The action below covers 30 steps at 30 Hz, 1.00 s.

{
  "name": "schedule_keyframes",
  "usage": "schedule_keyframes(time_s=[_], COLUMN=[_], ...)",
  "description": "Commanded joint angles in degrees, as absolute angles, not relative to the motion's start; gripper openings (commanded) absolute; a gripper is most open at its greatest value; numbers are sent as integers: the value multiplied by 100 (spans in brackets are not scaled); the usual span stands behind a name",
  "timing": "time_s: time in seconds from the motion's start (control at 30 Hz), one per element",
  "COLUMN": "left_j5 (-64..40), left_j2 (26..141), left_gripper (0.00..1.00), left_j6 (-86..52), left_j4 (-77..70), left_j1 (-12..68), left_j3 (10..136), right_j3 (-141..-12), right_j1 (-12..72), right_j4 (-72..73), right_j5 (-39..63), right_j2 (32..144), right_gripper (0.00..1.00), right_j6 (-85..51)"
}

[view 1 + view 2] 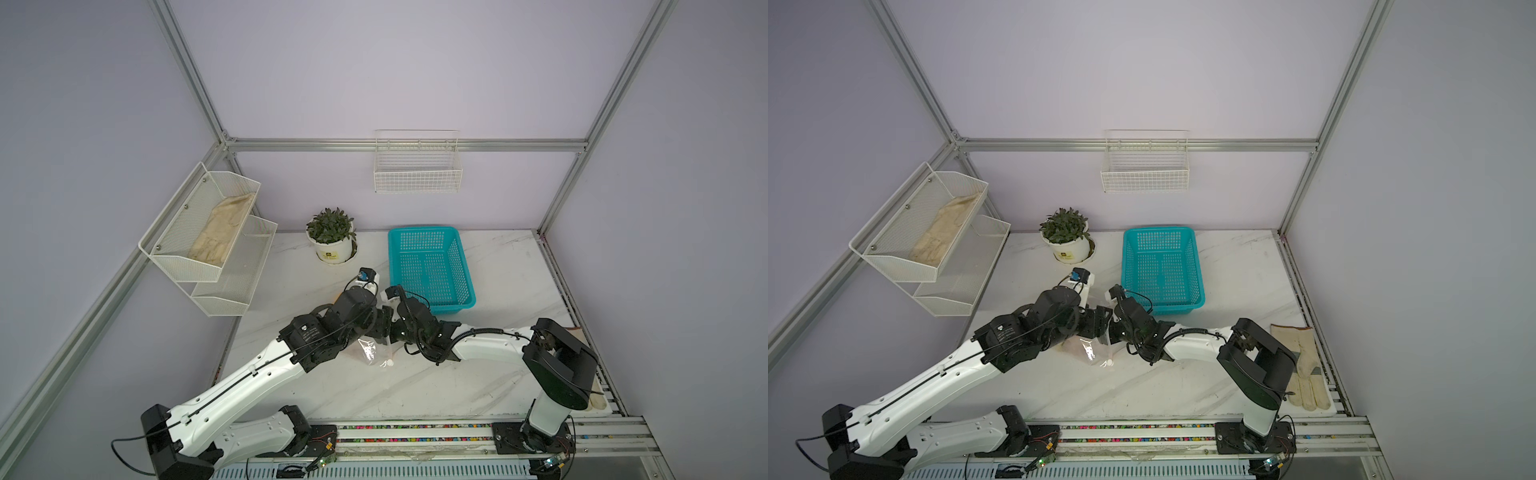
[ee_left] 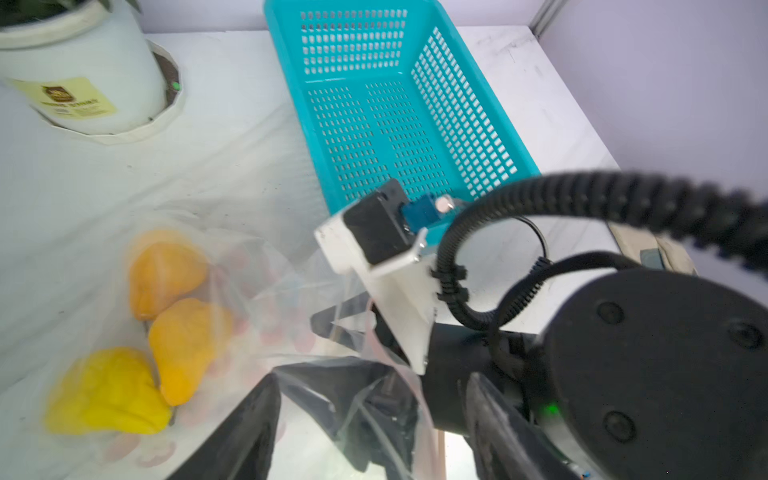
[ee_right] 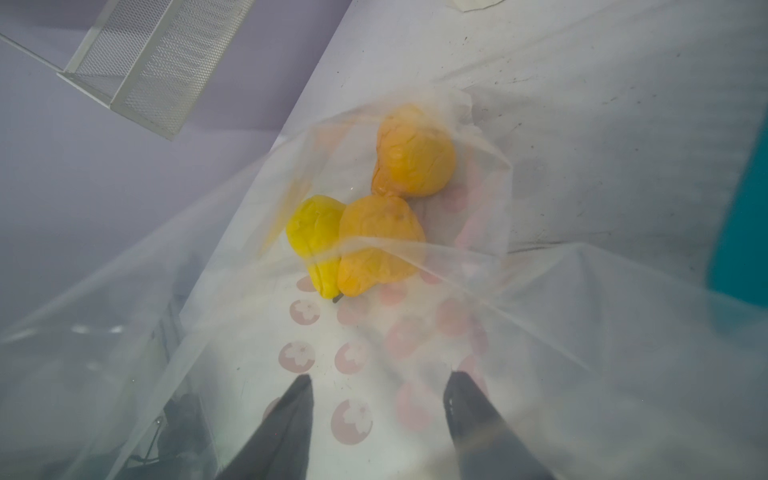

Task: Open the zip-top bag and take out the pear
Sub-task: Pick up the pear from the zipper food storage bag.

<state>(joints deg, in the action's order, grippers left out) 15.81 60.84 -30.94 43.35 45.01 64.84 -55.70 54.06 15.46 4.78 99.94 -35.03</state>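
Observation:
The zip-top bag lies crumpled on the marble table, its white slider at the near end, and shows in both top views under the two meeting wrists. Three pears lie inside it: an orange pear, a second orange pear and a yellow pear. My right gripper is open, its fingers veiled by clear spotted film, a short way from the pears. My left gripper is open too, with loose bag film hanging between its jaws. The pears lie off to its side.
A teal plastic basket stands just behind the wrists. A potted plant is at the back. White mesh shelves hang on the left wall, a wire basket on the back wall. A work glove lies at the table's right edge.

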Motion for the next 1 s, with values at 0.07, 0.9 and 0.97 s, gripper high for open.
schedule_keyframes(time_s=[0.07,0.9,0.97], left_j5=[1466,-1997,-2076], left_j2=[5853,9910,10008], left_gripper=[75,63,61], left_j6=[-2612,-1575,-1562], left_j4=[4934,4904,4864], left_j1=[3157,-399,-370], left_j3=[7264,6765,6686], right_j3=[-5608,-5757,-5879], right_j1=[5424,5423,5428], right_j4=[1710,2374,2347], right_j5=[496,1120,1144], right_j2=[10113,10685,10837], right_gripper=[55,55,55], right_j6=[-3338,-2159,-2245])
